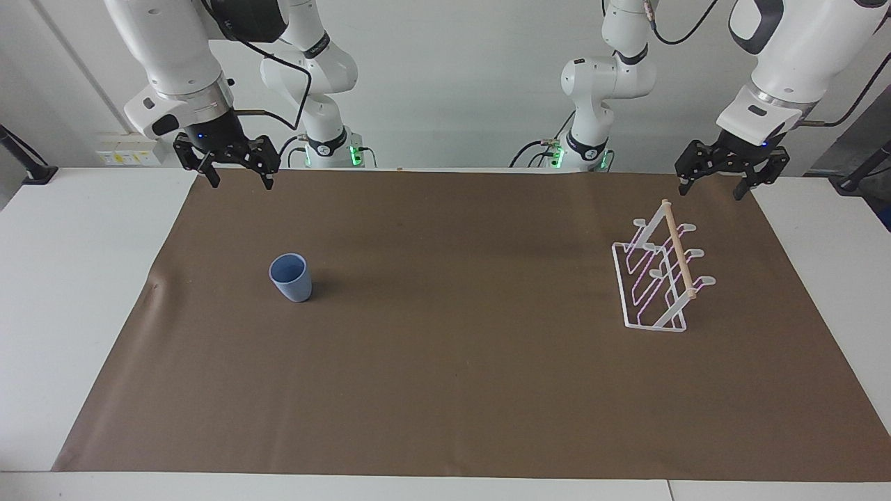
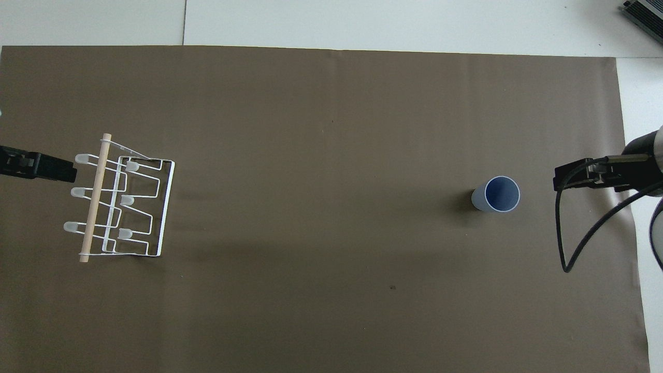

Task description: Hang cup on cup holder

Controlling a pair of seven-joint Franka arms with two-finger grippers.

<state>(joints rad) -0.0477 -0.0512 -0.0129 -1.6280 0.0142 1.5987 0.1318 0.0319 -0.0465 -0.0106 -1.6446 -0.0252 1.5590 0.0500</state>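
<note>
Fingers (image 1: 209, 175) of your right gripper (image 1: 237, 177) and left gripper (image 1: 717, 186) are spread, holding nothing. Your cup (image 1: 290, 277) stands upright on the worktop (image 1: 83, 292), well apart from the rack (image 1: 658, 274).

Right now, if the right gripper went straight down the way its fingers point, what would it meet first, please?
Probably the brown mat near its edge closest to the robots. The right gripper, open and empty, hangs short of the cup, though depth is hard to judge.
</note>
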